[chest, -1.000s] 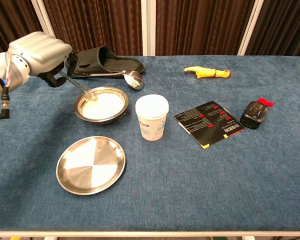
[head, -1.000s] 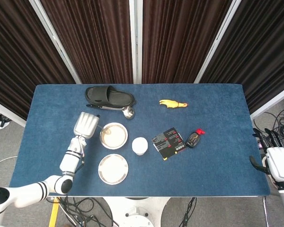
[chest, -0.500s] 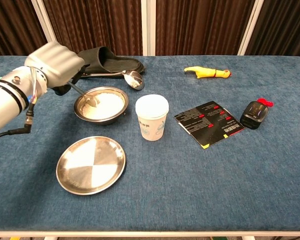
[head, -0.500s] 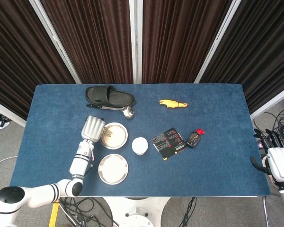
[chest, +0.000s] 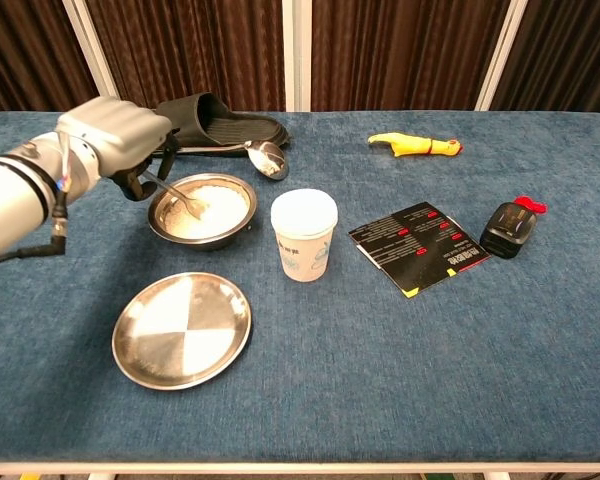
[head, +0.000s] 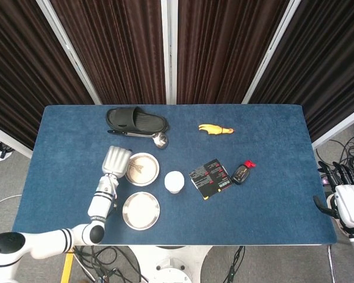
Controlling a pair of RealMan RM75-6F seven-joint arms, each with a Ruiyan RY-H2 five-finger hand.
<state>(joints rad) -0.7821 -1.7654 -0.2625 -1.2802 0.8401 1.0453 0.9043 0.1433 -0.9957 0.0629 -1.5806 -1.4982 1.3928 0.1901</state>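
While the left hand (chest: 115, 135) grips the handle of a metal spoon (chest: 180, 197), its fingers are curled together around that handle and the spoon slopes down into the steel bowl (chest: 202, 209). The spoon's tip rests in the white contents of the bowl, near the bowl's middle. The bowl sits on the blue table (chest: 400, 370), just beside the hand. In the head view the same hand (head: 115, 160) lies against the bowl's left rim.

A flat steel plate (chest: 182, 327) lies near the bowl, closer to the table's front edge. A white paper cup (chest: 303, 234) stands upright just right of the bowl. Behind the bowl lie a black slipper (chest: 215, 121) and a metal ladle (chest: 265, 156), the ladle's handle running along the slipper's near side. A black card (chest: 420, 246) lies right of the cup, with a black bottle with a red cap (chest: 510, 227) lying beyond it. A yellow rubber chicken (chest: 416, 145) lies near the far edge.

The right hand (head: 350, 203) hangs beyond the table's right edge, holding nothing; its dark fingers are slightly apart.
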